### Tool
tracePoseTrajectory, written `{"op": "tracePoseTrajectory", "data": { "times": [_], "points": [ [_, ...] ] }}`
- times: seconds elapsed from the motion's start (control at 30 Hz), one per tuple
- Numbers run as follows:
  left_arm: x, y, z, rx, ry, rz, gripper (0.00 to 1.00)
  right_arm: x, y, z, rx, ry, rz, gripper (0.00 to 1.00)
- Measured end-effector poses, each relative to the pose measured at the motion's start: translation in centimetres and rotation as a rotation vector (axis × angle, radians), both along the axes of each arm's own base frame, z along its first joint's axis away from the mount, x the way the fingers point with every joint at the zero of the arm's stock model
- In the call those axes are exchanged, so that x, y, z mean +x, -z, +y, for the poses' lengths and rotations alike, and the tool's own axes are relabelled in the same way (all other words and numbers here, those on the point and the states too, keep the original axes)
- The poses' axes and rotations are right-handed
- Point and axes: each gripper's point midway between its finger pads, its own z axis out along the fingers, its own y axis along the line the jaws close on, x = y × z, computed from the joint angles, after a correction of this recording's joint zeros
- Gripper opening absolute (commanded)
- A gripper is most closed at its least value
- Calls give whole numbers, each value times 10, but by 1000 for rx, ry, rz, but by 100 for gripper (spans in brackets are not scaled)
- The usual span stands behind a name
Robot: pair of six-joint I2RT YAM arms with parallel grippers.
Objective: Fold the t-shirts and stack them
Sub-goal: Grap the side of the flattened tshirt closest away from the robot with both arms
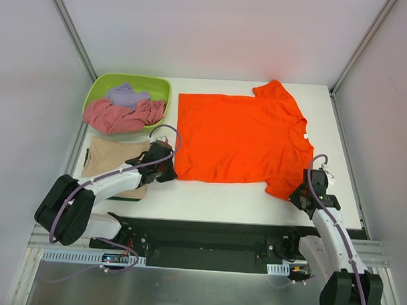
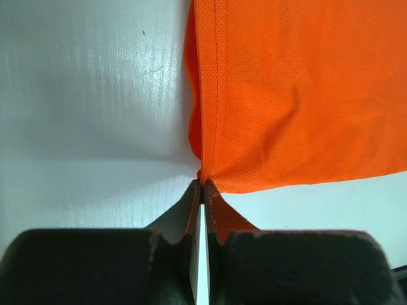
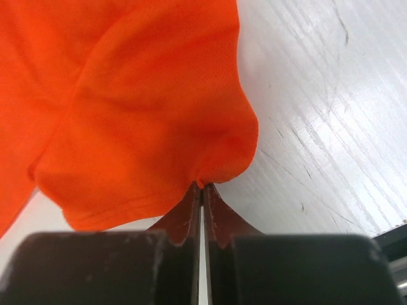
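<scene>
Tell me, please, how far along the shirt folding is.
Done: the tan shirt lies folded at the left. In hand: the orange shirt is spread flat, the left gripper shut on its hem corner, the right gripper on a sleeve. Still to do: the pink shirt and lavender shirt sit crumpled in the green tub.

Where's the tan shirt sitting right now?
In the top view, the tan shirt lies at the left of the table, just nearer than the green tub and left of the spread orange shirt.
</scene>
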Motion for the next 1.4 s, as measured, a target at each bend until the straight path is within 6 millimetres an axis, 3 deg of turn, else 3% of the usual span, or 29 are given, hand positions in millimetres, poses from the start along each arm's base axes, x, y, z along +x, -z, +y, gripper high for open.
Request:
{"op": "tracePoseTrajectory", "data": {
  "times": [0.2,0.43,0.93,1.2,1.4],
  "points": [
    [-2,-21,1,-42,-1,-66,0,2,-28,2,3,-23,-135,1],
    [-9,-48,5,-100,-2,-154,0,-2,-81,8,16,-67,-275,1],
    [-41,-75,12,-239,9,-242,0,-54,-154,17,23,-155,-400,1],
    [-45,-78,13,-257,3,-248,0,-57,-150,16,8,-182,-357,1],
    [-41,-59,19,-184,-24,-184,0,-33,-145,16,9,-187,-330,1]
  ]
}}
